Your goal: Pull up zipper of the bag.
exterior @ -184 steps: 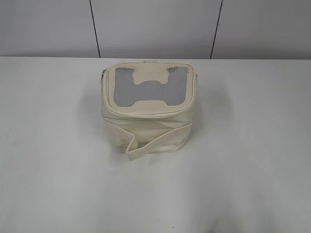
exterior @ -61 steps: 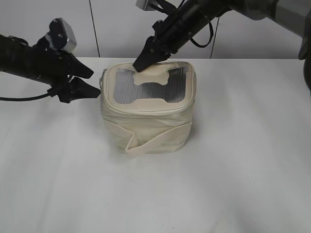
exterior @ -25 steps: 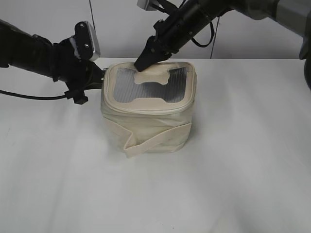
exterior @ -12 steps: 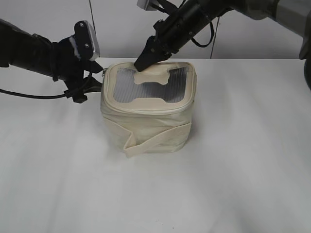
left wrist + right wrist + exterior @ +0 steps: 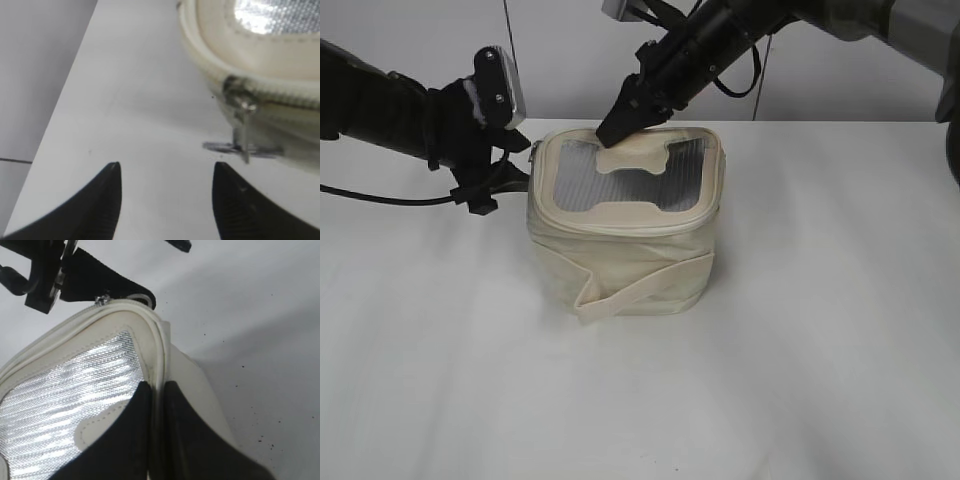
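The cream bag (image 5: 625, 250) stands in the middle of the table, its grey top panel and bone patch (image 5: 632, 175) facing up. My right gripper (image 5: 610, 130) is shut on the rear rim of the lid, and in the right wrist view its tips (image 5: 156, 390) pinch the rim and zipper track (image 5: 159, 347). My left gripper (image 5: 520, 166) is open at the bag's left rear corner. In the left wrist view its jaws (image 5: 166, 167) stand wide apart. The silver zipper pull (image 5: 242, 132) hangs just beyond the right fingertip (image 5: 220, 172), outside the gap.
A flat cream strap (image 5: 640, 285) loops loosely across the bag's front side. The white table (image 5: 800, 380) runs to a grey panelled wall (image 5: 570, 50) close behind the bag. Both arms come in from the back corners.
Since one second ago my left gripper has eased slightly down at the bag's left corner. My right gripper keeps its pinch on the rear rim, and the bag has barely moved.
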You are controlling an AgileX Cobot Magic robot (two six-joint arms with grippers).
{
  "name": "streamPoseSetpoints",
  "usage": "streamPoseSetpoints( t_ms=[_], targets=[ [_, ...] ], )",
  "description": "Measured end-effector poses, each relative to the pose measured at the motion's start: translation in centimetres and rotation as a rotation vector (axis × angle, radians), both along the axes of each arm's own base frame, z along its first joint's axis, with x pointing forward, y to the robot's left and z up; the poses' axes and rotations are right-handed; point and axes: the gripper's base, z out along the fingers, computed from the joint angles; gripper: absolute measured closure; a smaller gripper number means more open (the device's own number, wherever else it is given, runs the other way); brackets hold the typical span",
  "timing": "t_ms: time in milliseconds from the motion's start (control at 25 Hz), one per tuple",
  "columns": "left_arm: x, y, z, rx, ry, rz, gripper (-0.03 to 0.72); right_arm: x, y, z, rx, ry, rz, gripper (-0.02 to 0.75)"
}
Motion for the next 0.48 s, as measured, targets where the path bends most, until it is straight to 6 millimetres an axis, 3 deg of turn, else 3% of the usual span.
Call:
streamPoseSetpoints(
  t_ms=[480],
  targets=[
    [-0.78, -0.46, -0.32, -0.016, 0.056, -0.112, 0.245, 0.00, 0.00, 0.00, 0.000, 0.000, 0.000, 0.688]
  ],
)
